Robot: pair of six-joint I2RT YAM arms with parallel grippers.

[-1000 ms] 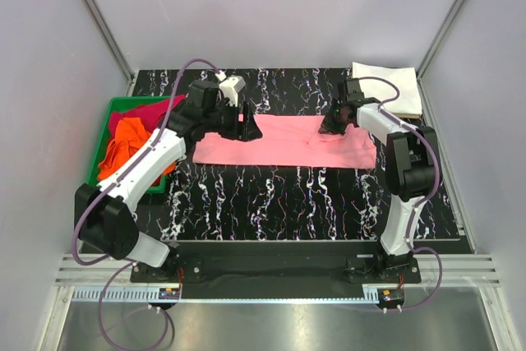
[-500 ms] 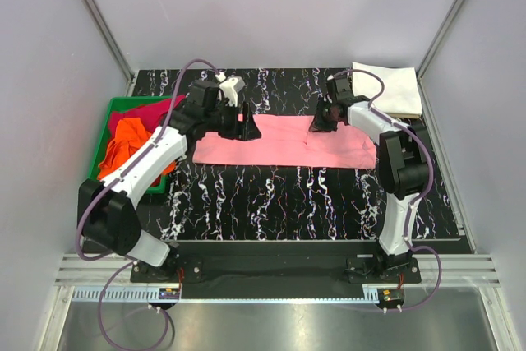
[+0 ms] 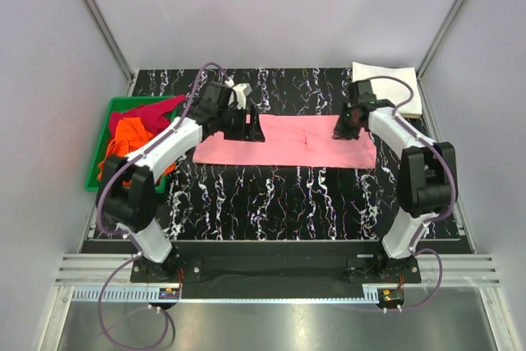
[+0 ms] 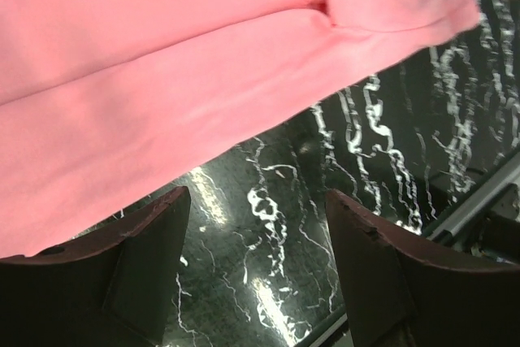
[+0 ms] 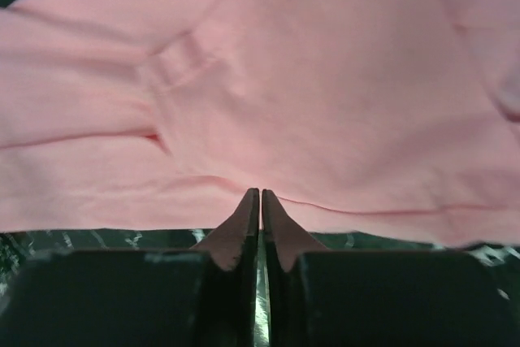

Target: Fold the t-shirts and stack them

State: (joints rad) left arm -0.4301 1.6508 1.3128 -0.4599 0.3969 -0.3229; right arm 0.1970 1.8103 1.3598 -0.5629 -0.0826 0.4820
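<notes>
the light pink cloth t-shirt (image 3: 283, 141) lay as a long folded strip on the black marbled tabletop (image 3: 279, 195), limp and light, best pinched at its corners. the left gripper (image 4: 256, 217) had its jaws gaping, empty; the right gripper (image 5: 260, 201) had its pressed together above the right part of the shirt.

A table top (image 3: 279, 195) of glossy black with white marble veining fills the middle of the overhead view, rectangular and set inside a plain enclosure. A pale grey back wall (image 3: 271, 6) rises behind its far edge, with a left wall (image 3: 41, 80) and a right wall (image 3: 493, 121) of the same matt panel along its sides. Slim aluminium posts (image 3: 99, 18) run up from the two far corners. Along the near edge lies a silver slotted rail (image 3: 271, 273), and below that a brushed metal sheet (image 3: 271, 322). The light is soft and even, and in the left wrist view it leaves small bright glints on the black surface.
</notes>
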